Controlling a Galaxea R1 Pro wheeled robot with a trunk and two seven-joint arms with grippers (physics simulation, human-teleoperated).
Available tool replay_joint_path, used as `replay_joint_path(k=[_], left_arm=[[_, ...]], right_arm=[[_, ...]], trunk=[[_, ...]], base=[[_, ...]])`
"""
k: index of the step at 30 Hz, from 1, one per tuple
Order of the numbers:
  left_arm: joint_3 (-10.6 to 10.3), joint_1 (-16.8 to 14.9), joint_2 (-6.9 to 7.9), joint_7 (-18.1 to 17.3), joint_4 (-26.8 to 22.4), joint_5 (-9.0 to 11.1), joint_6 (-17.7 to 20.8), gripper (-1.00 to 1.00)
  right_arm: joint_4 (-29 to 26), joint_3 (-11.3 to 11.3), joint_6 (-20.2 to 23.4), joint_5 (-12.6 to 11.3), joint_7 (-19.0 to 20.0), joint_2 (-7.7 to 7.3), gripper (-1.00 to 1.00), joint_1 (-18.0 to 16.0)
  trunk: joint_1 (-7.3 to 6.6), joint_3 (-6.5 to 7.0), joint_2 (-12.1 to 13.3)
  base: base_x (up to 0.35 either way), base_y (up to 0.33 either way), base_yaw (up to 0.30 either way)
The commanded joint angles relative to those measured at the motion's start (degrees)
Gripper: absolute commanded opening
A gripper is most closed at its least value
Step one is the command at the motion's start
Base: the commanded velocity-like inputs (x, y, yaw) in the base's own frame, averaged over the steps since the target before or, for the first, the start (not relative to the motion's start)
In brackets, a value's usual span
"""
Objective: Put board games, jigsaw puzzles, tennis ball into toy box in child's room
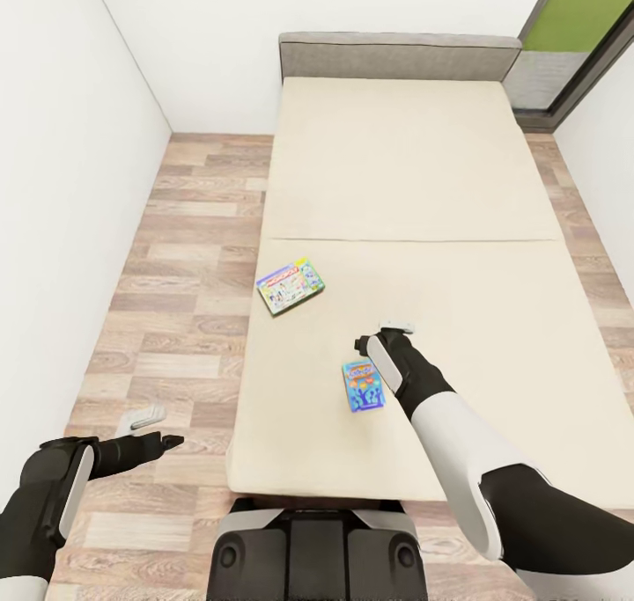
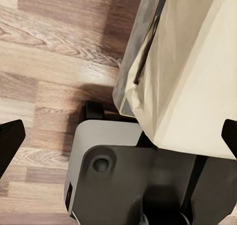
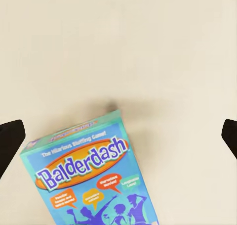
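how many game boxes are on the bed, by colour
Blue Balderdash box: 1
Green-pink board game box: 1
Total on the bed: 2

Bright even simulator light, soft shadow under the blue game box [image 3: 94,178], sharp throughout, wide-angle stretch at edges

Blue Balderdash game [image 1: 362,384] flat on bed; green-pink game [image 1: 290,285] nearby, apparently flat.
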Motion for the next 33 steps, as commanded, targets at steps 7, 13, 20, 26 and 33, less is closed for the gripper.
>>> replay_joint_path(k=[7, 13, 20, 26, 33], left_arm=[[0.08, -0.03, -0.03, -0.17, -0.05, -0.08, 0.33, 1.00], [0.08, -0.03, -0.03, -0.15, -0.05, -0.08, 0.33, 1.00], [0.08, -0.03, -0.05, -0.21, -0.05, -0.09, 0.33, 1.00], [0.08, -0.03, -0.02, -0.20, -0.05, -0.10, 0.33, 1.00], [0.08, -0.03, -0.04, -0.16, -0.05, -0.10, 0.31, 1.00]], right_arm=[[-0.05, 0.11, 0.34, -0.73, -0.54, 0.00, 1.00, -2.67], [0.11, 0.11, 0.35, -3.28, -0.55, 0.00, 1.00, -3.61], [0.22, 0.08, 0.30, -4.13, -0.55, 0.00, 1.00, -3.72], [0.39, 0.07, 0.08, -4.23, -0.55, 0.00, 1.00, -3.72], [0.39, 0.07, 0.05, -4.24, -0.55, 0.00, 1.00, -3.73]], trunk=[[0.03, -0.74, -0.09], [0.03, -1.31, -0.09], [0.03, -1.97, -0.09], [0.03, -2.54, -0.09], [0.03, -3.21, -0.09]], base=[[0.000, 0.000, 0.000], [0.000, 0.000, 0.000], [0.000, 0.000, 0.000], [0.000, 0.000, 0.000], [0.000, 0.000, 0.000]])
